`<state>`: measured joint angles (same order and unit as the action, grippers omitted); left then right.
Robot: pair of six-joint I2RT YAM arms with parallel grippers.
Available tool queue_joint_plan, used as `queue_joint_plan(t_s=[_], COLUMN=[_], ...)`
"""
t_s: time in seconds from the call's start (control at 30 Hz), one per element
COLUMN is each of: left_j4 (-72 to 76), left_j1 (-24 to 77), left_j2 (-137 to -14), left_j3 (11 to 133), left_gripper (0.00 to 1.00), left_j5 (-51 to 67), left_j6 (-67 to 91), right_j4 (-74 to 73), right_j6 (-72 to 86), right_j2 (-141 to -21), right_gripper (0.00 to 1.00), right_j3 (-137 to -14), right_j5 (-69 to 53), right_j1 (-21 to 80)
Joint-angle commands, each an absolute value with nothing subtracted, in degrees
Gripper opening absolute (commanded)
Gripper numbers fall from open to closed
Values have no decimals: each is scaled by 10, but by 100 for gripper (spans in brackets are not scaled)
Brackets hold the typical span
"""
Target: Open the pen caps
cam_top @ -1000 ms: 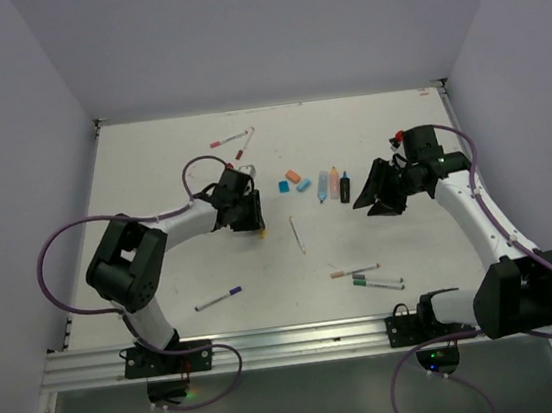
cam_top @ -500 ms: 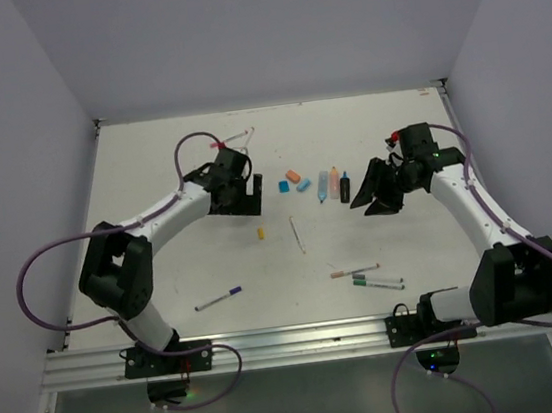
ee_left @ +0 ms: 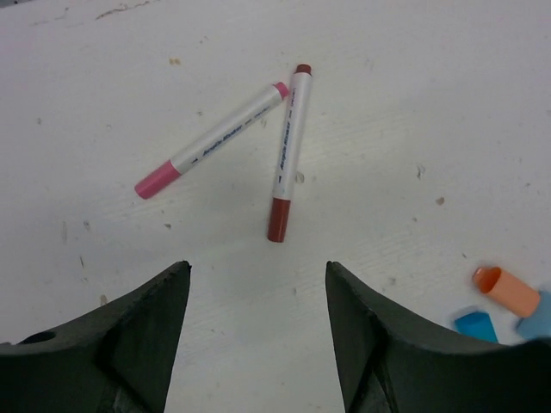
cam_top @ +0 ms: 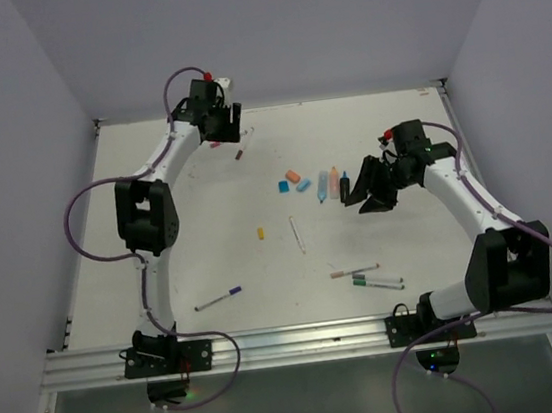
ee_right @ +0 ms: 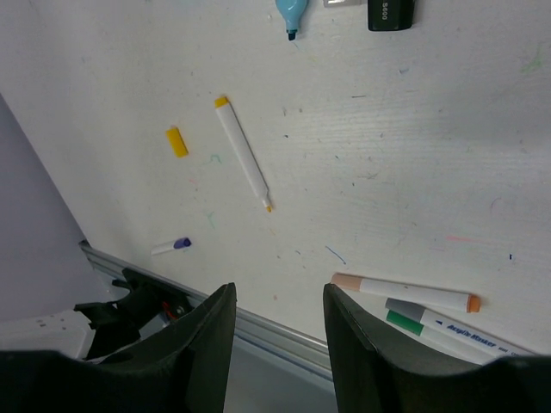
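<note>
Left hand (ee_left: 256, 288): fingers spread, nothing between them, hovering over the far-left part of the table (ee_left: 413, 103).
Nearest target: dark red pen (ee_left: 287, 142), just beyond the fingertips, with its dark red cap (ee_left: 277, 219) at the near end.
Neighbour: pink pen (ee_left: 222, 138), with its pink cap (ee_left: 157, 179) to the lower left. The two pens' far ends almost touch, while the cap ends lie apart.
Approach: probably come down across the barrel, jaws square to it, clear of the pink pen.
Right hand (ee_right: 277, 297): open and empty, above mid-table. It will likely be needed to pull the cap.
Already off: yellow cap (ee_right: 176, 142), lying beside its yellow pen (ee_right: 243, 159).
Risk: a thin barrel could roll as the fingers close.
</note>
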<state>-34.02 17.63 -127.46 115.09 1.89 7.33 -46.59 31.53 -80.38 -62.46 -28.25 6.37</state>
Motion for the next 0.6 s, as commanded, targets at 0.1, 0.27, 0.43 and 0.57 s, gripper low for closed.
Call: queue_joint_plan(t_s=[0.1,0.27,0.43,0.57], left_j4=[-313,-256,-249,-237], left_j1=[159,159,170,181], left_j2=[-1341,-1342,-1368,-1381], left_j3=[1216,1167,1163,1153], left_gripper=[61,59,62,63], left_j5=[97,106,86,33], left_j6=[-20,-5,-4,-4], right_j4=[-466,-469,-464,-463], right_j6=[316,313,321,324], right_j2=[-822,-822,-817,-810], right_gripper=[49,49,49,49], right_j3=[-665,-657,-647,-642], right_j5=[-300,-294,-291,-287], right_j1=[78,80,80,80])
